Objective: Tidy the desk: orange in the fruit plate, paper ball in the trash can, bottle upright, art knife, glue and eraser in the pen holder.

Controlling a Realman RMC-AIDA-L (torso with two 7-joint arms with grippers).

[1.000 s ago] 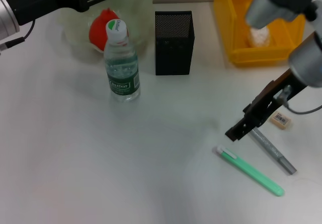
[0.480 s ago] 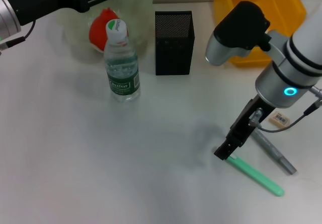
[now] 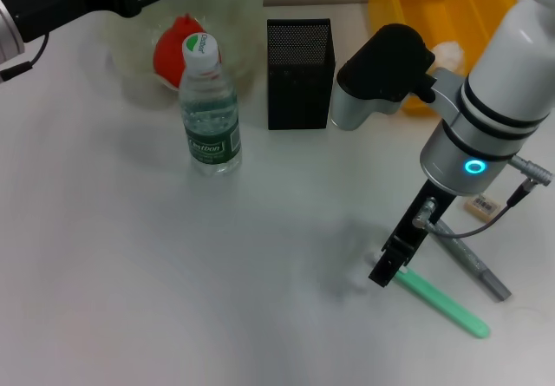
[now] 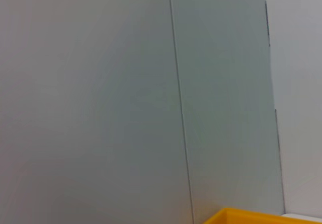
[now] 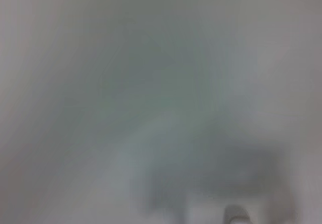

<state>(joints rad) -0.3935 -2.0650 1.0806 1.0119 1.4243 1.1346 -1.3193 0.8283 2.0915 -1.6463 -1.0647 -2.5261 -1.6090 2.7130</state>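
Orange (image 3: 171, 46): seated in the fruit plate (image 3: 238, 4), far left of the bench (image 3: 130, 273).
Bottle (image 3: 209, 108): stood upright, just in front of the fruit plate.
Pen holder (image 3: 300, 74): placed mid-bench at the far side; contents not seen.
Paper ball (image 3: 447, 54): lodged in the trash can (image 3: 390, 22), far right.
Eraser (image 3: 482, 205): laid on the bench, beside the right arm.
Art knife (image 3: 435, 297): green, flat on the bench; long axis run from its pale near-centre end, at the pincer, away to the front right.
Glue (image 3: 473, 264): grey stick, laid almost parallel, just right of the knife.
Right pincer (image 3: 387, 266): lowered onto the knife's pale end; the tips are apart.
Left pincer: out of sight; the arm is held over the plate, well apart from the knife.
Nearer arm: right.
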